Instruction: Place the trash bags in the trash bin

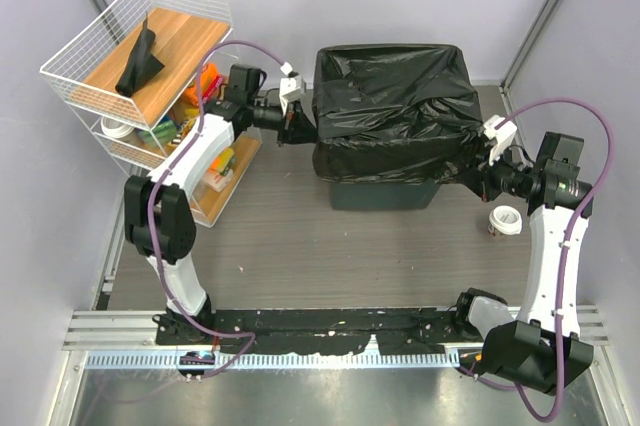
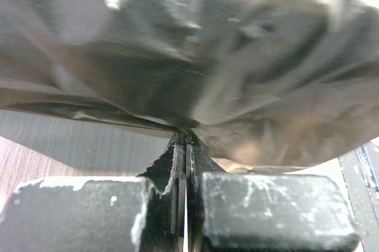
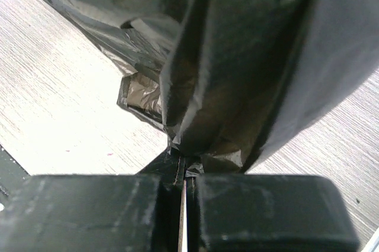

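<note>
left fingers [image 2: 167, 166] and right fingers [image 3: 164, 166] pinched shut, arms extended.

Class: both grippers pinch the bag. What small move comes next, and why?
Probably let go with the left gripper and move it away while the right keeps hold: the left gripper and right gripper are shut on the trash bag, which lies crumpled across the trash bin, not yet seated inside.
</note>
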{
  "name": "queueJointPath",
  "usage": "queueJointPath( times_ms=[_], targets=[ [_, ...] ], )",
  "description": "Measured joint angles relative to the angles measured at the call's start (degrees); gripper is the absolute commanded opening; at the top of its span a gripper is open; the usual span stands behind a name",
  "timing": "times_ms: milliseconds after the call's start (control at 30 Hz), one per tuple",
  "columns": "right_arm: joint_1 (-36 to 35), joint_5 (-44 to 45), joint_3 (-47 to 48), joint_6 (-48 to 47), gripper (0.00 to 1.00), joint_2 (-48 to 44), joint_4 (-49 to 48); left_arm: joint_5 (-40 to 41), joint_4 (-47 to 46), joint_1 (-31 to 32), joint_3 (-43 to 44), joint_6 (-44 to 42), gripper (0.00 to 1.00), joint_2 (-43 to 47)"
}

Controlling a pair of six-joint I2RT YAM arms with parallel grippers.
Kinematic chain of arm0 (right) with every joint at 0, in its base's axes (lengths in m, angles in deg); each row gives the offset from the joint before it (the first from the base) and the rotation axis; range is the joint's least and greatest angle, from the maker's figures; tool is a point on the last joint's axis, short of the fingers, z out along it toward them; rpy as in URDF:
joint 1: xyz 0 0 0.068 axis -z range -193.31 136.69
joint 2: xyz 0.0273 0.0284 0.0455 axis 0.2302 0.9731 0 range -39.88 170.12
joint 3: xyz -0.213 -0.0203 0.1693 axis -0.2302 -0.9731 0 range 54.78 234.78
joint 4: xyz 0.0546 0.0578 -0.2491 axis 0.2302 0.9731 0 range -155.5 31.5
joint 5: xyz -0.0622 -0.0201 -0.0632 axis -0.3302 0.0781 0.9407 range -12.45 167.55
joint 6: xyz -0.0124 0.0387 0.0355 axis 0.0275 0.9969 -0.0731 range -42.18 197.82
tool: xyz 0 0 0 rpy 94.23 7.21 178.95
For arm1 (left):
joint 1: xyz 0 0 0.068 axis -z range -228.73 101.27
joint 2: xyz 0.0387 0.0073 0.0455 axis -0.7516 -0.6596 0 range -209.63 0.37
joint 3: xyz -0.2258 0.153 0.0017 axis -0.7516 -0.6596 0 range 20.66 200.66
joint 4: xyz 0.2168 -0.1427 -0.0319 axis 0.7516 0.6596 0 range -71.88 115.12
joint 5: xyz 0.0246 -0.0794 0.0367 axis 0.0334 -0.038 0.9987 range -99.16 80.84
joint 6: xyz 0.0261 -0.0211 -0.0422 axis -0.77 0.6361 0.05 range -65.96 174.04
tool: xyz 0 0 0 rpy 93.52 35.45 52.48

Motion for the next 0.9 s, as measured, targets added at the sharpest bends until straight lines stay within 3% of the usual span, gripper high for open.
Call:
queueJointPath(
  times_ms=[300, 333, 433, 467, 500, 600, 767, 900],
  targets=[
    [1.49, 0.39, -0.79, 0.85, 0.01, -0.81, -0.7, 1.33, -6.03, 0.0, -11.32, 4.2, 0.0, 9.07],
    [1.75, 0.42, -0.85, 1.03, 0.01, -0.92, -0.74, 1.42, -6.01, -0.09, -11.74, 4.26, 0.07, 9.25],
    [2.14, 0.7, -0.85, 1.44, 0.01, -1.64, -0.7, 1.97, -5.35, -0.76, -12.09, 4.24, 0.54, 9.31],
    [2.14, 0.76, -0.85, 1.46, 0.02, -1.88, -0.66, 2.19, -4.96, -1.05, -12.09, 3.61, 0.62, 9.44],
    [2.14, 0.76, -0.85, 1.44, 0.01, -2.16, -0.52, 2.54, -4.0, -1.49, -12.07, 3.06, 0.77, 9.68],
    [2.12, 0.76, -0.5, 1.22, 0.01, -2.43, 0.74, 4.04, -0.2, -2.4, -12.04, 0.57, 0.99, 11.13],
    [2.14, 0.85, 0.48, 0.46, 0.01, -2.38, 2.49, 6.56, 6.93, -2.69, -12.46, -4.72, 1.0, 16.39],
    [2.14, 0.83, 0.61, 0.37, 0.01, -2.4, 2.73, 8.33, 5.27, -1.25, -16.61, -3.28, 1.0, 21.75]
  ],
)
